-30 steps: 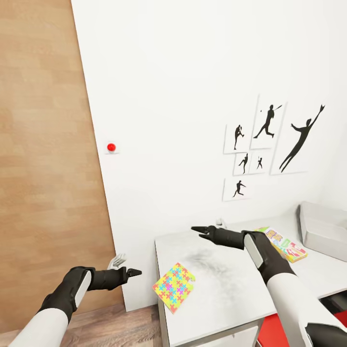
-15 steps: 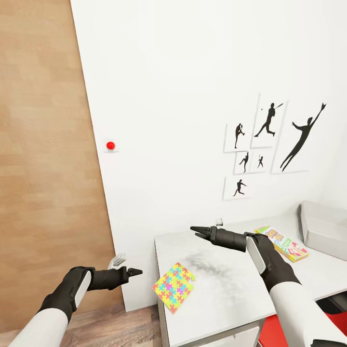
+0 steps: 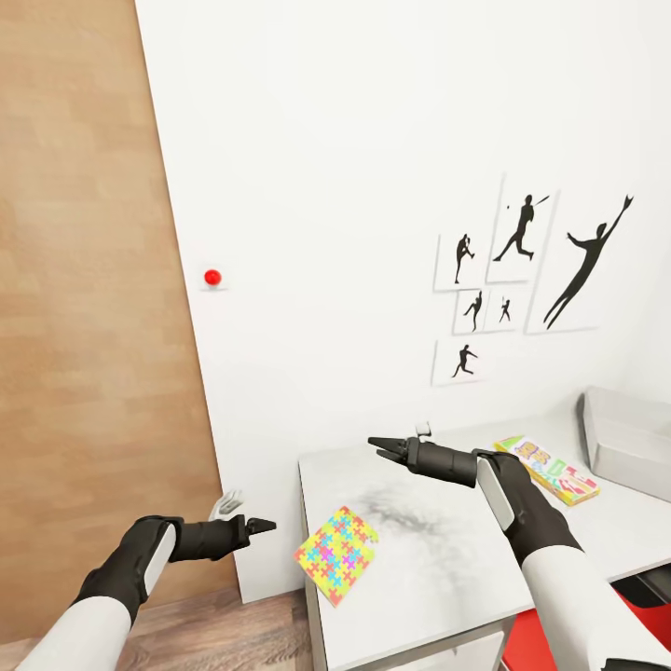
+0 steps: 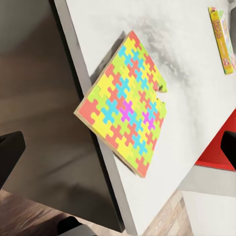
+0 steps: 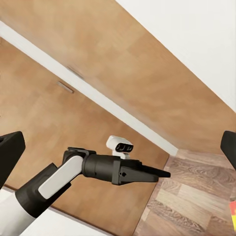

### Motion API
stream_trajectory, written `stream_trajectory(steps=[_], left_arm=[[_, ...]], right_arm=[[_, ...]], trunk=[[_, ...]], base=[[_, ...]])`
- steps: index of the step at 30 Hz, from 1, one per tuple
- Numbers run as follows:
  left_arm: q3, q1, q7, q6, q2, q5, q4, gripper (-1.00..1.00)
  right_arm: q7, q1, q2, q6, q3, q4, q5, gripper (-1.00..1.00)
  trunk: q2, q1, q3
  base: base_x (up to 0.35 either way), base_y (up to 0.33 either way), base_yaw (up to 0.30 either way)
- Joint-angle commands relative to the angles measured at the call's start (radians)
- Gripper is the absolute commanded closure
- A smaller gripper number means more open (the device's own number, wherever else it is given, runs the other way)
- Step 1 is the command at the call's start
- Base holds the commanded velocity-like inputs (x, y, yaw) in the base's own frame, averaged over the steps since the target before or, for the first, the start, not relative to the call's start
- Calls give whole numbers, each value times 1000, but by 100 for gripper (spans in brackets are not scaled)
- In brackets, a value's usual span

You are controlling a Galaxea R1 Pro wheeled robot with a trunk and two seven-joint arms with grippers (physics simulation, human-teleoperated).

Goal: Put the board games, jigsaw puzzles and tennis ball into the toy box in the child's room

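1. Approach step, I judge: nothing held. My right claw hovers over the table, tips spread; my left claw hangs off the table's edge, tips spread too.
2. Jigsaw puzzle overhangs the near table corner, just beside my left claw.
3. Board game lies farther right, near the toy box.
4. Next: lower onto the puzzle's overhanging edge.
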Motion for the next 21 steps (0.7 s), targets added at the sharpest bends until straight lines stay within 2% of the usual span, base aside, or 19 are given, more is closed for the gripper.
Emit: stream_trajectory(steps=[1, 8, 15, 21], left_arm=[[3, -1, -3, 8, 0, 1, 0, -100], [10, -1, -9, 8, 0, 2, 3, -100], [57, -1, -68, 6, 0, 0, 22, -100], [74, -1, -100, 5, 5, -1, 33, -100]], right_arm=[[2, -1, 0, 5, -1, 0, -2, -100], [3, -1, 0, 4, -1, -1, -2, -100], [4, -1, 0, 3, -13, -1, -2, -100], [10, -1, 0, 5, -24, -1, -2, -100]], trunk=[[-9, 4, -5], [-58, 31, -27], [-107, 58, -49], [-149, 81, -68]], base=[[0, 0, 0], [0, 0, 0], [0, 0, 0], [0, 0, 0]])
